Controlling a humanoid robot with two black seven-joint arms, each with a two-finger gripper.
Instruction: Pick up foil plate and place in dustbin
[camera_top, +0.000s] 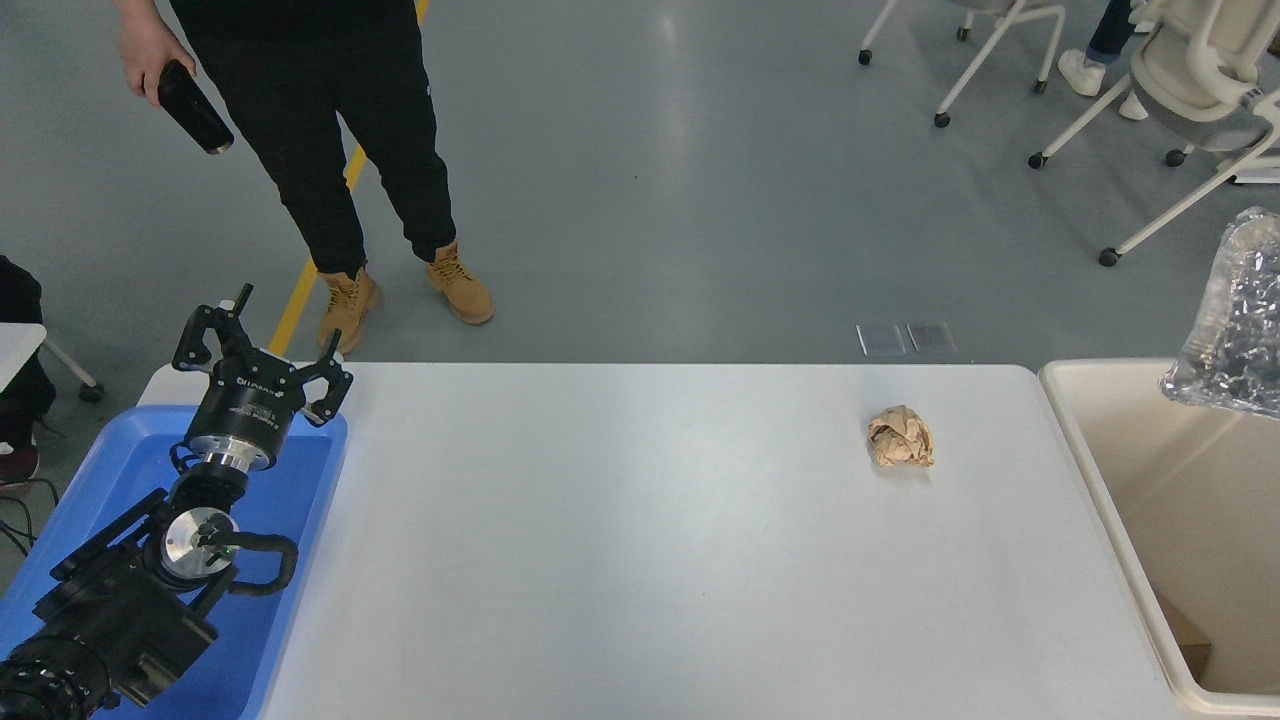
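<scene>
White table (640, 560): one paper ball (901, 437); one foil plate (1232, 330) above one dustbin (1140, 470)

Foil plate (1232, 330) hangs tilted above the dustbin (1090, 470) rim

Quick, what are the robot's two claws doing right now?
Left gripper: open, holding nothing, parked over the blue tray.
Right gripper: out of view; only the foil plate shows above the dustbin.

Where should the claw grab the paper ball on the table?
Judged from the head view: take the paper ball across its middle, from straight above. It is a lumpy, roughly round wad alone on the table, with free space on every side, so no edge or handle suits better.
</scene>
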